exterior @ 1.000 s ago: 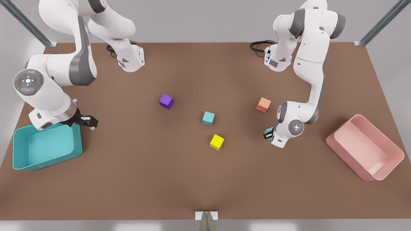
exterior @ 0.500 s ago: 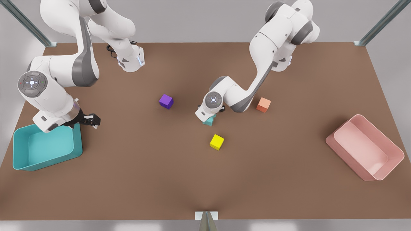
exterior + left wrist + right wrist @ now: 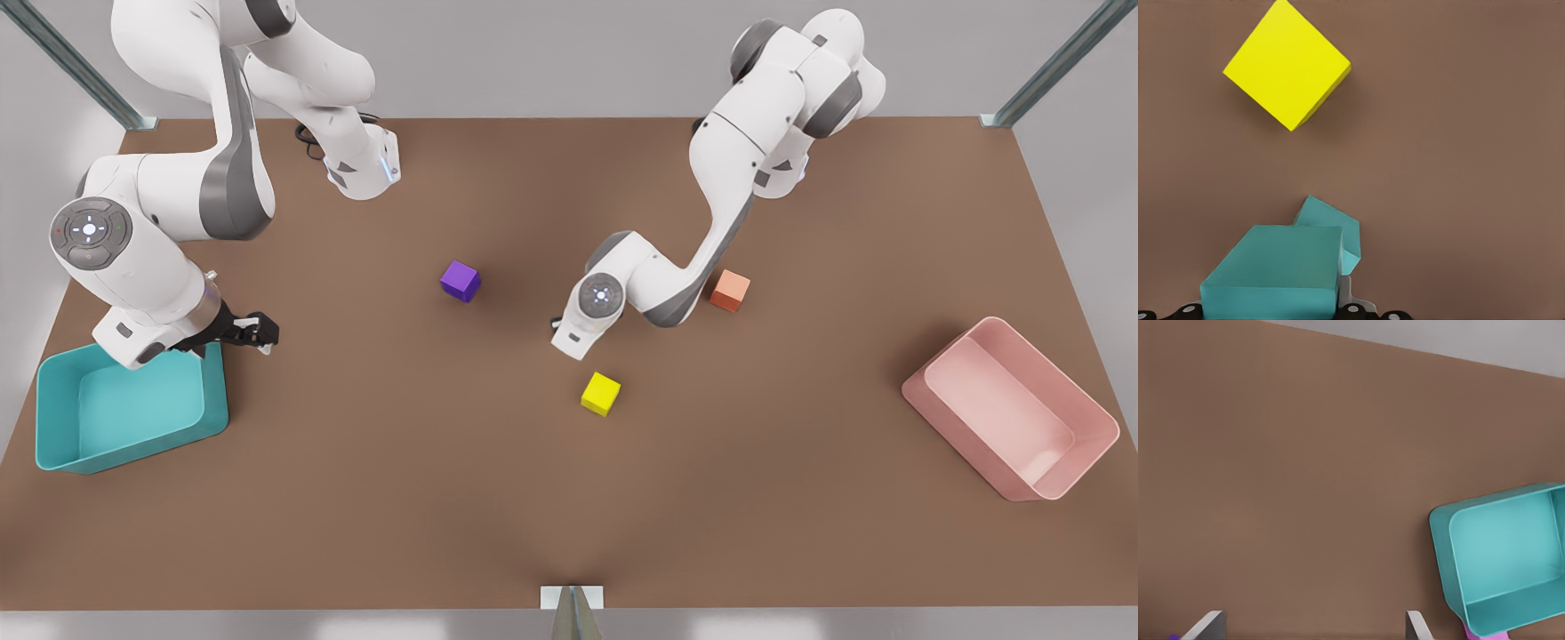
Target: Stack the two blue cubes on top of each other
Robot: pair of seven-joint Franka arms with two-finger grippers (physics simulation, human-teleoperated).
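The left gripper (image 3: 566, 340) hangs over the middle of the table (image 3: 373, 498), just beside the yellow cube (image 3: 1286, 63). In its wrist view one blue cube (image 3: 1275, 270) sits right up against the gripper, but I cannot tell whether the jaws are clenched on it or have let it go. Directly beneath it lies the second blue cube (image 3: 1335, 227), turned at an angle to the upper one, so that one of its corners pokes out from under it. Both cubes look plain, matte, rigid and probably light: they should not crush or deform, and flat parallel faces give a sure hold when pinched square across two opposite sides, near mid-height. The risk is in the mismatch of angles. Hard flat faces slide easily, and a light cube set down off-centre could tip or be nudged off as the jaws part. The right gripper (image 3: 1315, 628) waits well apart, near the teal bin (image 3: 1501, 567) on the front view's left, its jaws spread wide and empty.
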